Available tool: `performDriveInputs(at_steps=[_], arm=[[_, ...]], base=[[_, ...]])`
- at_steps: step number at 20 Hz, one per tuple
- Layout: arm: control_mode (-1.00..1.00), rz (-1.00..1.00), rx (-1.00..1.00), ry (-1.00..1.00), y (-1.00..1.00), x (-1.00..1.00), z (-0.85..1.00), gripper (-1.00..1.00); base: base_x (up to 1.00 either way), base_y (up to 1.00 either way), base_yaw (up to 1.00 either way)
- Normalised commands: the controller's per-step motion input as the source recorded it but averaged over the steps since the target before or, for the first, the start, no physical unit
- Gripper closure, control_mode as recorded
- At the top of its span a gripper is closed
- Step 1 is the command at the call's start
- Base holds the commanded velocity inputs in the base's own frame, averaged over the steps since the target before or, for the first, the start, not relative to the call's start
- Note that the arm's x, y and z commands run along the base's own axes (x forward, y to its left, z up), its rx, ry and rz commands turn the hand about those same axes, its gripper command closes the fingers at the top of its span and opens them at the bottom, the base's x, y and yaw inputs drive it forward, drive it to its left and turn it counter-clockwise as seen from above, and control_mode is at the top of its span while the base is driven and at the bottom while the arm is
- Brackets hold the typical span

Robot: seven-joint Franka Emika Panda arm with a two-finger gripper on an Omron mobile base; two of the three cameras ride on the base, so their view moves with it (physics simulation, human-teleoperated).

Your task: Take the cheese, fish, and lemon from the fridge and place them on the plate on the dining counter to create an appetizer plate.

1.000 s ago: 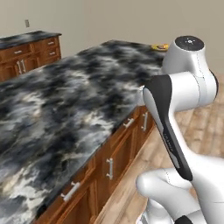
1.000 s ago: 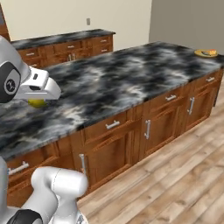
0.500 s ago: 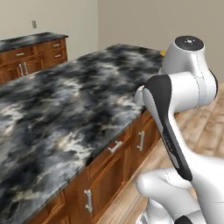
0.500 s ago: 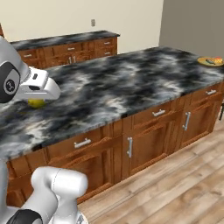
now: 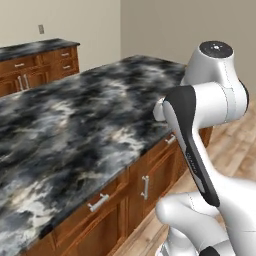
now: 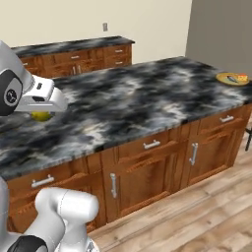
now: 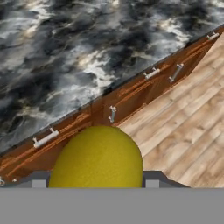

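Observation:
My gripper (image 7: 96,182) is shut on the lemon (image 7: 98,159), a yellow-green ball that bulges between the two fingertips. In the right base view the same lemon (image 6: 41,116) hangs under the white hand, with the gripper (image 6: 42,114) over the floor just in front of the dining counter (image 6: 147,98). The plate (image 6: 233,78) lies far off at the counter's right end. A small orange piece, the cheese (image 6: 242,77), and a dark slender shape, the fish (image 6: 230,78), rest on it. The fridge is out of view.
Brown cabinet doors and drawers with silver handles (image 6: 151,144) run under the marbled counter edge (image 5: 115,172). Wooden floor (image 6: 206,216) lies in front of them. A narrower stone-topped cabinet run (image 6: 74,47) stands along the back wall.
The whole picture has shifted in both base views, so the base has driven along the counter, and the plate sits nearer in the right base view. The lemon stays in the gripper.

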Motion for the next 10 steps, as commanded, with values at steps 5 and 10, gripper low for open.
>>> performDriveInputs(at_steps=[5,10], arm=[[1.0,0.0,0.0,0.0,0.0,0.0,0.0,1.0],[1.0,0.0,0.0,0.0,0.0,0.0,0.0,1.0]], base=[[0.71,-1.0,0.22],[0.76,-1.0,0.22]])
